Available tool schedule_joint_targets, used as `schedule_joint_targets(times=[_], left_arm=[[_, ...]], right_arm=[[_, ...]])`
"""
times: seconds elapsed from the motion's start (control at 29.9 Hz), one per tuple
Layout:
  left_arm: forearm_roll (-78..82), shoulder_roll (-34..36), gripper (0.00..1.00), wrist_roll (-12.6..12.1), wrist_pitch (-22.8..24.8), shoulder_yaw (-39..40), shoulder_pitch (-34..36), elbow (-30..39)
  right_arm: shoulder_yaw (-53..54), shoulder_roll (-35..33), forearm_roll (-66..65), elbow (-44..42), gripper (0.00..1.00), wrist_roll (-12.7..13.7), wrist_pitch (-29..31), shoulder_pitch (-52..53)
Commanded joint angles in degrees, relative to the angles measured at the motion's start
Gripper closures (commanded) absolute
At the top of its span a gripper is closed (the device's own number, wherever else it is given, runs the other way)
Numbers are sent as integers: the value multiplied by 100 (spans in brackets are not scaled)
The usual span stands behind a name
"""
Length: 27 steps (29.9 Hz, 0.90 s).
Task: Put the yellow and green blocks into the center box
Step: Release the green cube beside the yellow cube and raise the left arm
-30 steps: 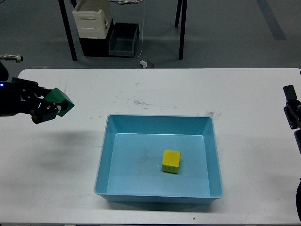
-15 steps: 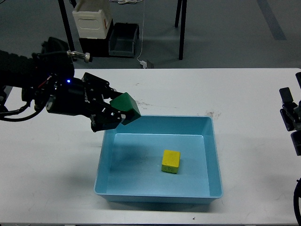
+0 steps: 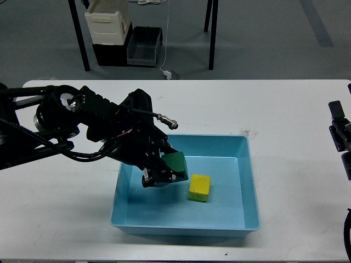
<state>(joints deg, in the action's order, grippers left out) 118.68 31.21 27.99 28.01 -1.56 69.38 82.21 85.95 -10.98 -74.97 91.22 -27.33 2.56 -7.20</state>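
Note:
The light blue tray [image 3: 249,186] sits in the middle of the white table. The yellow block [image 3: 199,187] lies on the tray floor, right of centre. My left gripper [image 3: 166,171] reaches over the tray's left half and is shut on the dark green block [image 3: 176,164], holding it low inside the tray just left of the yellow block. Whether the green block touches the floor I cannot tell. My right gripper [image 3: 340,131] is at the right edge of the table, seen small and dark, away from the tray.
The white table [image 3: 274,104] runs from edge to edge around the tray. Behind it on the floor stand a cream-white crate [image 3: 108,23], a dark grey bin [image 3: 143,46] and black table legs [image 3: 213,34].
My left arm has swung right and down from the table's left edge, carrying the green block over the tray rim and down into the tray beside the yellow block. The right arm barely moved.

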Motion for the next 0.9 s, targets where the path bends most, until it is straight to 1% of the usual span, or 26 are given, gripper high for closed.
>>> schedule_joint_targets(times=[0.0, 0.1, 0.17, 0.23, 0.33, 0.5, 0.53, 0.6, 0.67, 0.74, 0.8, 0.87], left_arm=[[138, -45, 61, 1, -1, -142, -82, -231], [120, -62, 40, 1, -1, -134, -196, -390], [112, -88, 30, 1, -1, -142, -205, -399], [77, -106, 23, 1, -1, -134, -214, -408], [41, -185, 19, 1, -1, -72, -337, -408], [-125, -115, 9, 1, -1, 33, -399, -408], [-300, -80, 5, 1, -1, 172, -407, -408], [-869, -10, 2, 1, -1, 532, -425, -399], [-1720, 87, 1, 1, -1, 901, -530, -382], [-2731, 183, 1, 1, -1, 1340, -793, -381], [-3690, 228, 1, 1, -1, 1841, -1196, -390], [-4184, 219, 1, 1, -1, 2255, -1566, -399]], right_arm=[[1, 0, 0, 1, 2, 0, -1, 8], [-8, 0, 0, 1, 2, 0, 8, 8], [-26, 0, 0, 1, 2, 0, 8, 8], [-34, 0, 0, 1, 0, 0, 8, -1], [-87, 0, 0, 1, 0, 8, 16, 8], [-131, 0, 0, 1, 0, 26, 34, 8], [-149, -44, -9, 1, 0, 52, 43, 17], [-262, -53, -9, -8, 0, 79, 34, 69], [-298, -10, 9, -69, 0, 79, 8, 87], [-254, 35, 9, -87, 0, 79, 8, 96], [-307, 52, 157, -61, 0, 113, 69, 148], [-324, 87, 743, -69, 0, 227, 122, 253]])
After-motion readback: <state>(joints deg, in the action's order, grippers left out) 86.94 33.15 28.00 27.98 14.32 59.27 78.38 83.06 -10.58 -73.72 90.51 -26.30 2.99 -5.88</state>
